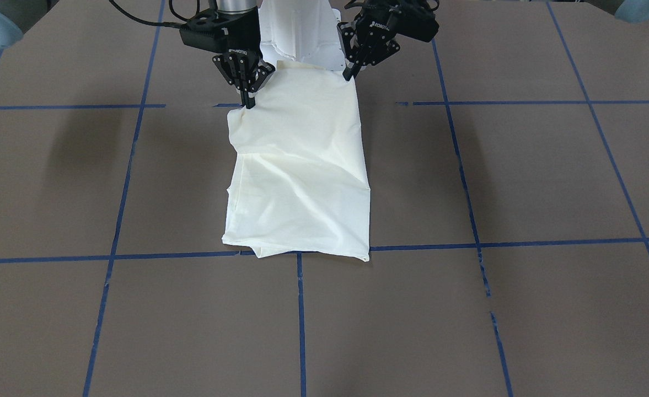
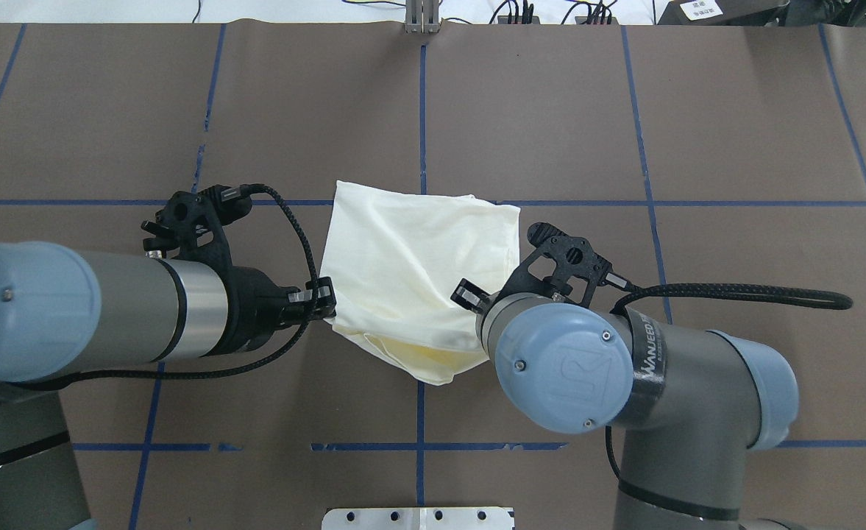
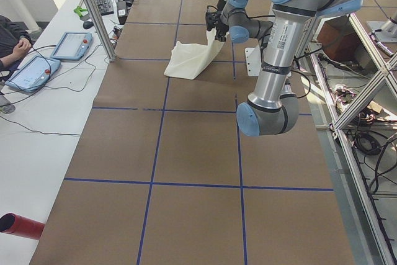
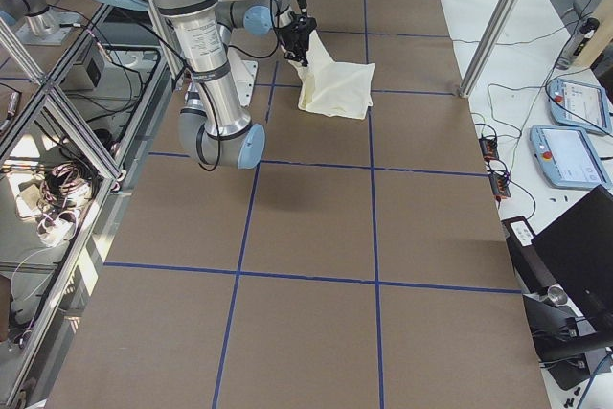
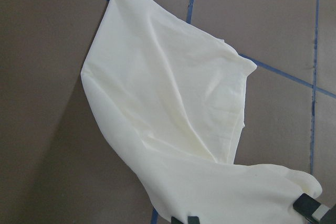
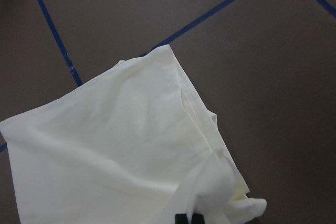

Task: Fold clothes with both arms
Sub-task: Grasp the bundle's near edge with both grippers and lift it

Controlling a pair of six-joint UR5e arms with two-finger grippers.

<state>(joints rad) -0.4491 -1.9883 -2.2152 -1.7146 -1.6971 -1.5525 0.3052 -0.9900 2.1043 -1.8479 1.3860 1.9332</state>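
Note:
The cream-white shirt [image 1: 302, 165] lies folded into a narrow rectangle on the brown table, plain side up; its cat print is hidden. The edge towards the robot is raised off the table. My left gripper [image 1: 349, 74] is shut on one raised corner. My right gripper [image 1: 249, 102] is shut on the other. In the overhead view the shirt [image 2: 418, 265] hangs between the left gripper [image 2: 326, 298] and the right wrist, which covers the right fingers. The left wrist view shows the shirt [image 5: 173, 114] draping down to the table, and so does the right wrist view [image 6: 121, 145].
Blue tape lines [image 1: 301, 320] grid the brown table cover. A white metal base plate [image 2: 418, 519] sits at the robot's edge, behind the raised cloth. An operator [image 3: 12, 44] and two tablets [image 3: 71, 44] are beyond the table's far side.

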